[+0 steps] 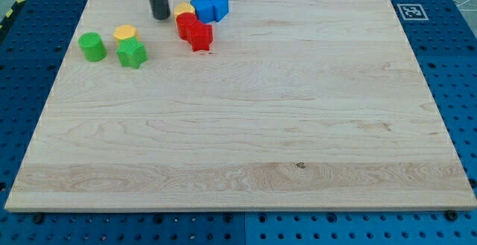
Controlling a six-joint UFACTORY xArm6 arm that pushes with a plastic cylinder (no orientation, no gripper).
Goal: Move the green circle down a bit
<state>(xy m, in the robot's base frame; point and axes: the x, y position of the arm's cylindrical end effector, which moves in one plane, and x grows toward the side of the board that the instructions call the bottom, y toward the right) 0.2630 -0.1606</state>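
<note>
The green circle [92, 46] is a short green cylinder near the wooden board's upper left. A green star [132, 53] sits just to its right, with a yellow hexagon-like block [125, 33] above the star. My tip [160, 16] comes down from the view's top, up and to the right of the green circle and apart from it, just left of a yellow block [183, 9]. It touches no block that I can see.
A cluster sits right of my tip: a red cylinder [185, 24], a red star-like block [200, 36] and two blue blocks [210, 8]. The wooden board [246, 126] lies on a blue pegboard table. A fiducial marker [410, 11] is at the upper right.
</note>
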